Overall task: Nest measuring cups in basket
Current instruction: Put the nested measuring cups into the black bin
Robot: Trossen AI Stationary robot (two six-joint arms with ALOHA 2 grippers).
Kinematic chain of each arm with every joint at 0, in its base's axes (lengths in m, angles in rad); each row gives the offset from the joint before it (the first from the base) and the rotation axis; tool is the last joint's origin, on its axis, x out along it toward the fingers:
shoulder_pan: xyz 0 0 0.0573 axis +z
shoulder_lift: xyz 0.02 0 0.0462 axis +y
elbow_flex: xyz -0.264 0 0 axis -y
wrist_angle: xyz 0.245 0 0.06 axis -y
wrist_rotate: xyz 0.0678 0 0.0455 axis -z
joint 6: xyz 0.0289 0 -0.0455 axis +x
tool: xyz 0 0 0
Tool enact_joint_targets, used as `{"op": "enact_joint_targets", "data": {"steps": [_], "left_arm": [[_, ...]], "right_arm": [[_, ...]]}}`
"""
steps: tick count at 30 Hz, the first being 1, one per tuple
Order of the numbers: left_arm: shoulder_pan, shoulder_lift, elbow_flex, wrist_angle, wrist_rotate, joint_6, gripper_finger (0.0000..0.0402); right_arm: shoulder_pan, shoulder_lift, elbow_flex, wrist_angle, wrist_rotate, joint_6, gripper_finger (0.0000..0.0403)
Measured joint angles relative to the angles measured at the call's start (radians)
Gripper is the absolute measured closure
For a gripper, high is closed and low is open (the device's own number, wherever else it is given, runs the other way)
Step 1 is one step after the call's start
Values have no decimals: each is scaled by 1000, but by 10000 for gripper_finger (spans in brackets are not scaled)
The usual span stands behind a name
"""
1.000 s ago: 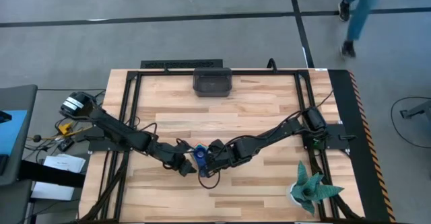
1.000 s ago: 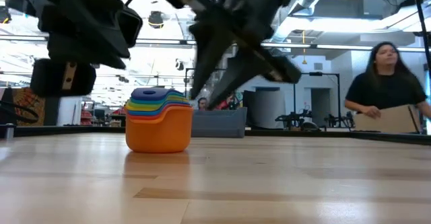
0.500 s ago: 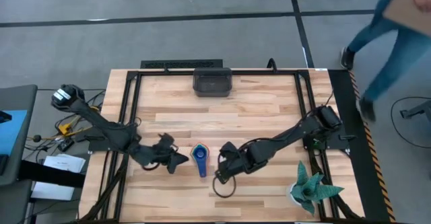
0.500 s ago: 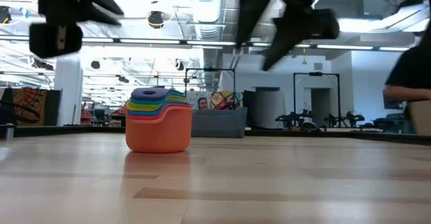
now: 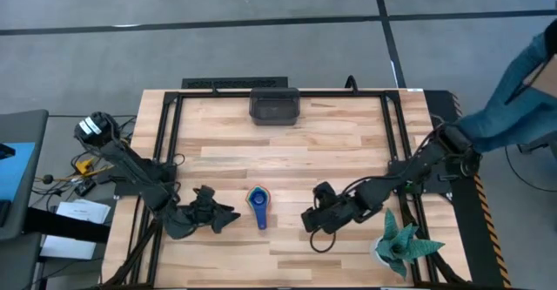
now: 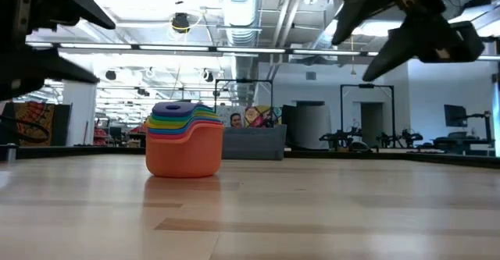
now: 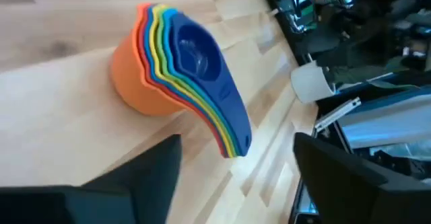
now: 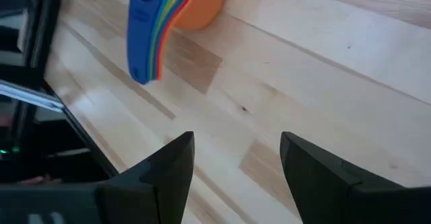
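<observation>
Orange plastic forms the outer shell of the nested stack of measuring cups (image 5: 258, 206), with red, yellow, green and light blue rims showing inside it and a royal blue cup on top, its flat handle pointing toward the near edge. You have the stack standing upright on the wooden slatted table (image 5: 348, 159), near the middle and toward the near side, with nothing holding it.

Your left gripper (image 5: 223, 219) sits just left of the stack and your right gripper (image 5: 307, 220) a little farther off on its right. Both have their jaws spread wide, and neither touches the cups; the wrist views each look past empty dark fingers (image 7: 155, 177) at the stack (image 7: 182, 76). That flanking stance suggests the nesting itself is finished and the arms stand clear so the stack rests on its own.

The small dark grey rectangular basket (image 5: 274, 104) sits at the far edge of the table, well apart from the cups and looking empty from above. So judge the task part done: the cups are nested, but not in the basket. The handles all lie together on one side, which should give you a single flat tab to pinch, or you could grip across the orange bowl.

A teal spiky plant-like object (image 5: 402, 245) stands at the near right corner, close beside your right arm; mind it when that arm swings.
</observation>
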Motion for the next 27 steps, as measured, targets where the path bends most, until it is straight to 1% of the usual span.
{"op": "enact_joint_targets", "data": {"steps": [3,6,12,15,20,24,27], "left_arm": [[0,85,1,67,-7,-26,97],[1,178,1,176,-22,-43,78],[2,366,7,455,-38,-30,73],[2,451,17,553,-36,-21,73],[16,531,61,596,-44,16,73],[42,542,82,596,-22,57,73],[68,542,84,595,-3,38,73]], "right_arm": [[7,-11,-5,7,19,6,158],[8,-12,-5,30,22,1,158],[8,-12,-5,47,-11,-25,158],[4,-11,-5,48,-28,-44,158],[-5,-11,-5,51,-62,-63,158],[-5,-11,-5,53,-82,-73,158],[-8,-11,-5,54,-100,-86,158]]}}
